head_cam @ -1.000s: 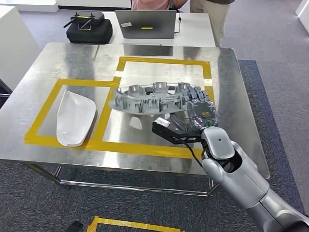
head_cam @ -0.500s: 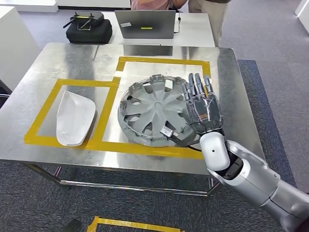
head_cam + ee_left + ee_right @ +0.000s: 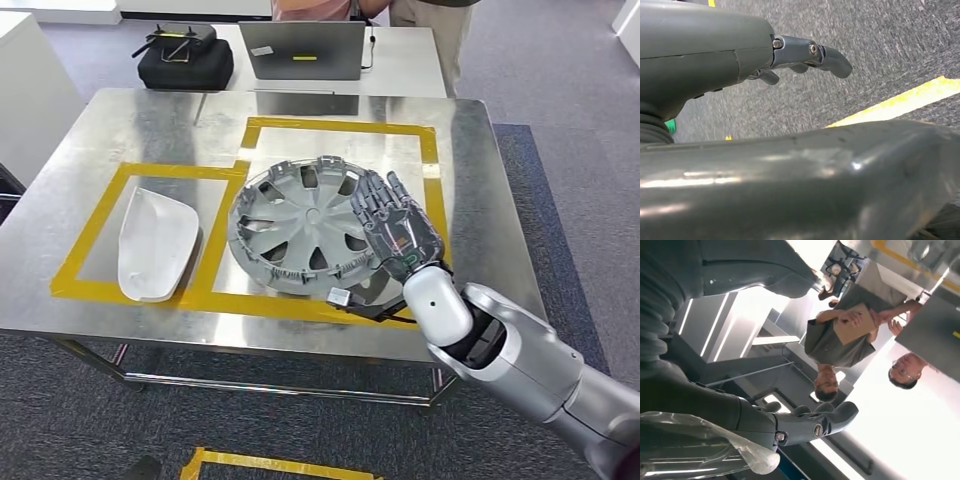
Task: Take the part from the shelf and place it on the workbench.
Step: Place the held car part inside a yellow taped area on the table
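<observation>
Wheel cover (image 3: 306, 225) lying flat on desk (image 3: 113, 130), inside yellow tape square (image 3: 332, 128). Right hand (image 3: 396, 228) spread flat over its rim, not gripping. Left hand (image 3: 806, 55) hanging loose, empty.

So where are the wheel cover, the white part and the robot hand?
wheel cover (image 3: 306, 222): head view, on its centre hub.
white part (image 3: 155, 243): head view, on its middle.
right robot hand (image 3: 396, 226): head view, on its back.

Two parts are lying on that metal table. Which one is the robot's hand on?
The grey wheel cover, lying in the right-hand taped box. The right hand rests on its edge. The white curved part lies apart in the left box, untouched.
</observation>
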Controlling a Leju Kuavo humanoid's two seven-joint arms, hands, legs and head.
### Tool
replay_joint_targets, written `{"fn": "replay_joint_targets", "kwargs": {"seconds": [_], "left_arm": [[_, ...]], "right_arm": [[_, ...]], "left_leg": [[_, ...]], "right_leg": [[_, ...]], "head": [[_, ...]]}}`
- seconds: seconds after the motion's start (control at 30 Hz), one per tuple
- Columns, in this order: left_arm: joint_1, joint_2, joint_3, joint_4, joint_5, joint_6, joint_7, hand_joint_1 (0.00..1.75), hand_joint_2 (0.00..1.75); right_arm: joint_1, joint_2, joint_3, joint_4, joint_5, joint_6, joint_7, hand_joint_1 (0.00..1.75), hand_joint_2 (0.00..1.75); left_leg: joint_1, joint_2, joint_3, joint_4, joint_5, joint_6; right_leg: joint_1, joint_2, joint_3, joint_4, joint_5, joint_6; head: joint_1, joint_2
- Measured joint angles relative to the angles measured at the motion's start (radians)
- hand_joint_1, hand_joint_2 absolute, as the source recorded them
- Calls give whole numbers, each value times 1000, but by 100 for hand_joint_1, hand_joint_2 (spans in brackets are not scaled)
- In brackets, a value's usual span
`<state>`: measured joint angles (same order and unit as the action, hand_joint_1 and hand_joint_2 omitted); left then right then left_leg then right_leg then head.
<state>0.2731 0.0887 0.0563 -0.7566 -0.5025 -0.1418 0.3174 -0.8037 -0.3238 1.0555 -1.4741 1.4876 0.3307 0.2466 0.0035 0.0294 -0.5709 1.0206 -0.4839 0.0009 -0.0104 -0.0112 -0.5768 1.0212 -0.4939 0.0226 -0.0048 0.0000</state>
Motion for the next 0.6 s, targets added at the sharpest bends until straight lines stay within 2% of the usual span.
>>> {"fn": "replay_joint_targets", "kwargs": {"seconds": [0.13,0.27,0.37,0.5,0.53,0.6], "left_arm": [[3,-27,74,-14,-62,-24,-10,0,0],[7,-53,137,-30,-144,-62,-22,0,0],[9,-83,208,-52,-234,-100,-37,0,0],[13,-126,304,-86,-335,-139,-55,0,0],[13,-137,325,-95,-358,-147,-60,0,0],[12,-162,365,-112,-395,-161,-69,0,0]], "right_arm": [[6,2,4,-14,5,-28,17,0,175],[29,9,5,-25,24,-78,42,0,0],[63,21,-4,-39,47,-125,65,0,0],[103,34,-25,-60,72,-175,85,0,0],[111,36,-33,-65,77,-184,88,0,0],[125,38,-47,-74,82,-197,92,0,0]], "left_leg": [[0,0,0,2,-1,1],[-1,0,-2,6,-3,4],[-2,0,-5,11,-6,9],[0,2,-6,2,8,25],[3,3,-5,-6,15,31],[6,6,-10,-17,27,40]], "right_leg": [[-1,0,0,-1,0,1],[-2,0,0,-1,1,2],[-2,-1,0,-1,2,6],[-3,1,-1,-3,3,21],[-3,2,-7,9,-12,24],[-3,6,-43,95,-77,29]], "head": [[0,0],[0,0],[0,0],[0,0],[1,0],[5,0]]}}
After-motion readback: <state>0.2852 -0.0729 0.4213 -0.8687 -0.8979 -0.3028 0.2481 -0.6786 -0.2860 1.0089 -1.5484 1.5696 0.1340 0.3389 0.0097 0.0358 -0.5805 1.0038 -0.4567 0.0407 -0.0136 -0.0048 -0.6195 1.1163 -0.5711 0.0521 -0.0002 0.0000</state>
